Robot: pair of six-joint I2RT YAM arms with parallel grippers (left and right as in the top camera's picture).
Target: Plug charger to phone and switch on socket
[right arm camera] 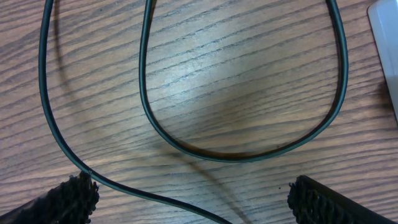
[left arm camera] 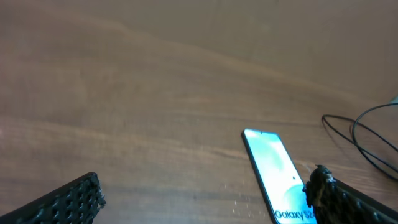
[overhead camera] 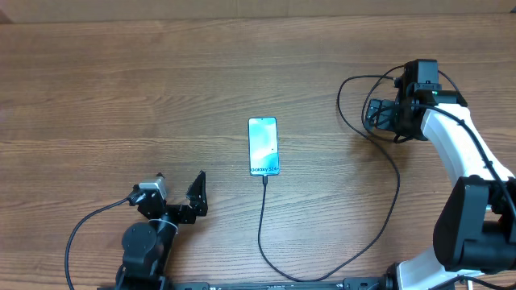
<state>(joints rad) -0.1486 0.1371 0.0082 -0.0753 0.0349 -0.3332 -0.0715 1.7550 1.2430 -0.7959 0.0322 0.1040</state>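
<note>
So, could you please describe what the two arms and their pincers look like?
The right arm has white shells and black joints. The left arm is dark grey, with a black cable attached. The left pincer and right pincer have black, knobbly-textured fingers.

The right arm point(overhead camera: 455, 141) is clad in smooth white shells, which are joined by bulky black cylindrical housings point(overhead camera: 468, 225). A boxy black module point(overhead camera: 421, 76) is carried at its wrist, and the right pincer point(overhead camera: 379, 114) beyond it is black throughout. The left arm point(overhead camera: 143, 242) is seen as a round dark grey housing. A small silver block point(overhead camera: 150, 190) is mounted beside the left pincer point(overhead camera: 179, 189), and a thin black cable point(overhead camera: 81, 229) is looped out from the arm's side. In the wrist views the fingers point(left arm camera: 62, 202) are shown as black wedges. Their faces are covered in a fine grid of raised studs, and the same studded texture is seen on the right fingers point(right arm camera: 326, 202).
</note>
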